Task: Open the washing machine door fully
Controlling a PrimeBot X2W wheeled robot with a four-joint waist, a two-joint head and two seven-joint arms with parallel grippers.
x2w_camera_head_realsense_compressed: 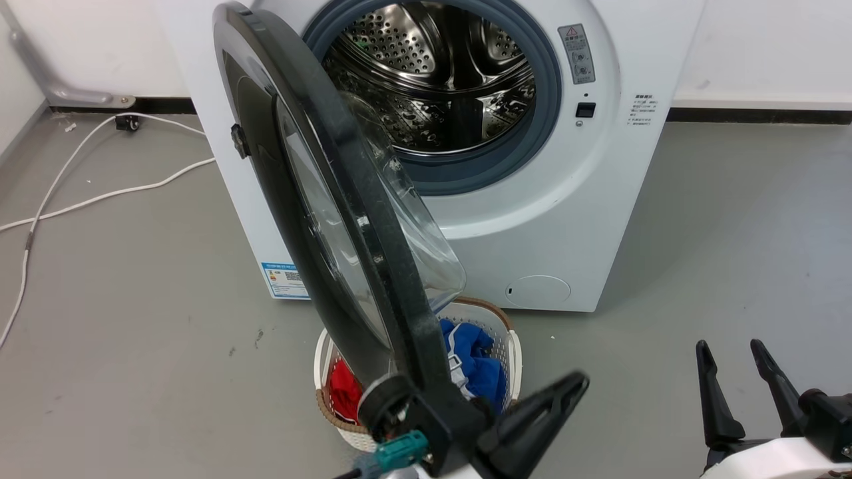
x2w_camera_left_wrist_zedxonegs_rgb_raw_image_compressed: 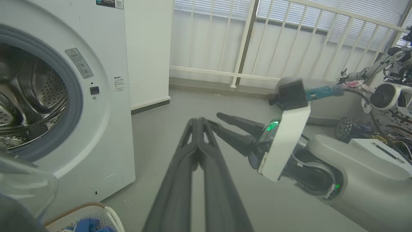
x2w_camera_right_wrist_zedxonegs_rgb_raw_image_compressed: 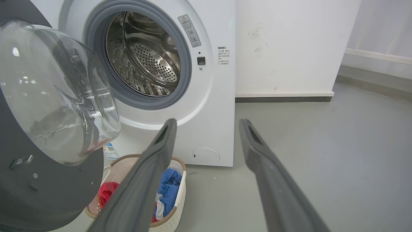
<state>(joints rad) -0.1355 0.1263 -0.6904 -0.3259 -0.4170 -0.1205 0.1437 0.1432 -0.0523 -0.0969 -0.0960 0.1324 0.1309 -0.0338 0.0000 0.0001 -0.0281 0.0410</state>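
**A:** Head view first: where is the door [x2w_camera_head_realsense_compressed: 393, 266]?

**B:** It stands out from the washer [x2w_camera_head_realsense_compressed: 586, 219], hinged at the left of the opening, and it is almost edge-on to the camera. The drum [x2w_camera_head_realsense_compressed: 432, 73] is in plain sight behind it. The door's lower rim hangs above the basket [x2w_camera_head_realsense_compressed: 514, 352] of red and blue clothes.

**A:** And the left gripper [x2w_camera_left_wrist_zedxonegs_rgb_raw_image_compressed: 198, 121]?

**B:** Its wrist view shows the two fingers pressed together tip to tip with nothing between them, pointing past the washer's front. In the head view it sits just beside the door's lower rim. I cannot tell whether the arm touches the door.

**A:** The right gripper [x2w_camera_right_wrist_zedxonegs_rgb_raw_image_compressed: 207, 124]?

**B:** Its fingers are spread wide and hold nothing. It is over bare floor [x2w_camera_right_wrist_zedxonegs_rgb_raw_image_compressed: 322, 145], well apart from the door.
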